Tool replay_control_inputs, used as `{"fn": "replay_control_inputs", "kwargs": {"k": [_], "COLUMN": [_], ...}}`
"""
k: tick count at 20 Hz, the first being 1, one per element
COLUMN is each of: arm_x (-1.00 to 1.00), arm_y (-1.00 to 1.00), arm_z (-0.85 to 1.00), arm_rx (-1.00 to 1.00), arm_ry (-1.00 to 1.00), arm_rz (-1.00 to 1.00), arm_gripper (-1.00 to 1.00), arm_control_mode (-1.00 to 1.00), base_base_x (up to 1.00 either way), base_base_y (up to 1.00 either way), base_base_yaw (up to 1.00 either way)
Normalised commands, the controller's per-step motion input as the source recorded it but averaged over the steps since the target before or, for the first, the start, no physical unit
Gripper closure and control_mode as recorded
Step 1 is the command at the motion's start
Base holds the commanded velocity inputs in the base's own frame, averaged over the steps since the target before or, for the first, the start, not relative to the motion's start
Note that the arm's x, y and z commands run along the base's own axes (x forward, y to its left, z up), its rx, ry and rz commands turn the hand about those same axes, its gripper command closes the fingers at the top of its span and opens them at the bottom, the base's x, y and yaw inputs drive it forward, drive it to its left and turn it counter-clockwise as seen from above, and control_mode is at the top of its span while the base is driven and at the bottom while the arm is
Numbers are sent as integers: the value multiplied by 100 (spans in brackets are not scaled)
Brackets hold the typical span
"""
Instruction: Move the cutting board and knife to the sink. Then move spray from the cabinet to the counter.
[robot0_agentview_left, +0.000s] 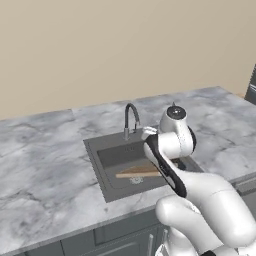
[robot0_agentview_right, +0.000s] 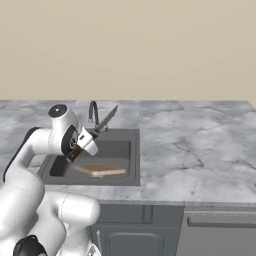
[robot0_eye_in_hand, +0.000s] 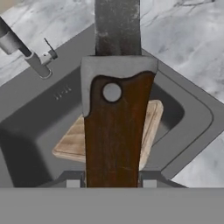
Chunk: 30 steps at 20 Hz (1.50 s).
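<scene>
The knife (robot0_eye_in_hand: 114, 131) is right up close, its brown handle gripped tight in the hand (robot0_eye_in_hand: 111, 183) and its grey blade pointing up and away over the sink (robot0_eye_in_hand: 39, 127). The cutting board (robot0_eye_in_hand: 74, 142) lies flat in the sink, with dark floor showing around it. The counter (robot0_agentview_right: 200, 145) is wide and bare to the right of the sink.

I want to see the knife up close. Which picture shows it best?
The hand view: the knife is big there, with its brown handle, rivet and grey blade, held in the hand above the sink. The right base view shows it small, blade pointing up beside the faucet. In the left base view the arm covers it.
</scene>
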Motion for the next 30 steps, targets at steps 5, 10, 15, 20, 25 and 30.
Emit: {"fn": "replay_control_inputs", "kwargs": {"k": [5,10,15,20,25,30], "arm_x": [27,31,12,1,0,0], "arm_y": [-17,0,0,0,9,17], "arm_z": [0,-1,-15,-6,-31,-40], "arm_rx": [7,17,24,7,0,3], "arm_ry": [0,1,1,1,4,5], "arm_rz": [3,0,0,0,0,0], "arm_gripper": [100,100,100,100,100,100], "arm_control_mode": [-100,-100,-100,-100,-100,-100], "base_base_x": [0,0,0,0,0,0], "base_base_y": [0,0,0,0,0,0], "base_base_yaw": [0,0,0,0,0,0]}}
